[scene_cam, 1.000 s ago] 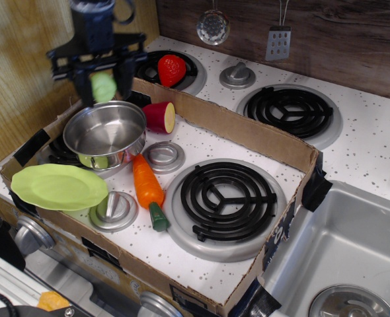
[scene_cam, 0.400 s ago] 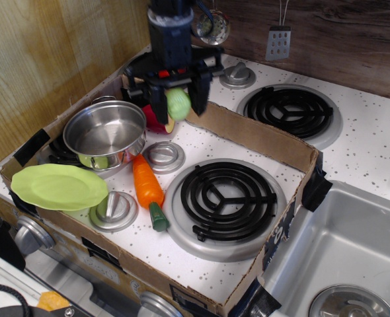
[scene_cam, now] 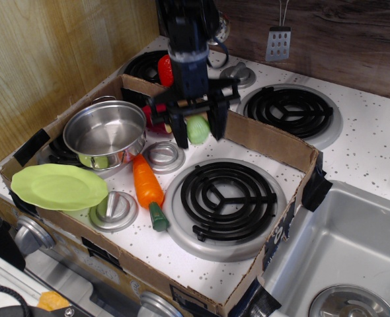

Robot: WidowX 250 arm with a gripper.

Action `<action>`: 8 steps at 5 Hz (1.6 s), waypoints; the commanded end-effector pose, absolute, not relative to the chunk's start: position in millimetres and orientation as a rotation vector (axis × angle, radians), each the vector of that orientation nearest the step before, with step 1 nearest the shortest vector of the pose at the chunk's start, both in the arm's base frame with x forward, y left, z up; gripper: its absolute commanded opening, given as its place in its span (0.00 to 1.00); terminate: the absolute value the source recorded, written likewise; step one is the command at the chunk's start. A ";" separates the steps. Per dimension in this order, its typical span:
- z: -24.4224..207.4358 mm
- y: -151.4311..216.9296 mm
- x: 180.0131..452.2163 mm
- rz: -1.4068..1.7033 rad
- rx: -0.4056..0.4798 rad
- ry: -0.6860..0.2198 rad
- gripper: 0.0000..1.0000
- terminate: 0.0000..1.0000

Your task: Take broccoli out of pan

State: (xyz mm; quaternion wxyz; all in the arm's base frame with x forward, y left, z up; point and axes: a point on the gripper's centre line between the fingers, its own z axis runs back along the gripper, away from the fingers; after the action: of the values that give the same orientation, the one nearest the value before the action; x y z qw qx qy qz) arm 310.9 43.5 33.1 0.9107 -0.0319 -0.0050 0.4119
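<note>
A single view looks down at an angle on a toy stovetop, white with dark speckles, with a low cardboard border standing around part of its top.

The broccoli (scene_cam: pixel 197 129) is a small, pale green, rounded lump with a smooth plastic sheen. It is held in the air above the speckled surface, just in front of the border's back wall, well to the right of the pan (scene_cam: pixel 105 134) and clear of it. It looks slightly taller than wide, its long axis roughly upright; which end is the stalk cannot be told.

The pincer (scene_cam: pixel 197 124) hangs from a dark arm coming down from above, its two black fingers (scene_cam: pixel 178 127) pointing down and pinching the broccoli between them.

The pan is a shiny steel pot with straight sides, standing on the left burner. In front of it lies a lime-green plate (scene_cam: pixel 58 186); a carrot (scene_cam: pixel 147 187) lies to the pan's right.
</note>
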 end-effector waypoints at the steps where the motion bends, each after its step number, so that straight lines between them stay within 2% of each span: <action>1: 32.2 57.2 317.2 0.847 -0.122 -0.073 0.00 0.00; 2: 40.5 56.2 317.0 0.860 -0.096 -0.081 1.00 0.00; 3: 53.4 53.5 318.5 0.886 -0.065 -0.100 1.00 0.00; 4: 74.5 52.3 318.2 0.902 -0.025 -0.165 1.00 0.00; 5: 101.3 52.5 317.8 0.904 0.013 -0.200 1.00 0.00; 6: 117.5 51.6 313.4 0.898 0.027 -0.218 1.00 0.00; 8: 120.1 54.7 308.3 0.802 0.021 -0.234 1.00 0.00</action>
State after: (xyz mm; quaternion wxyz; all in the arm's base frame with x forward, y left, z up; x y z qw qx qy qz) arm 313.6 48.7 100.0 0.9179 0.0170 -0.0866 0.3868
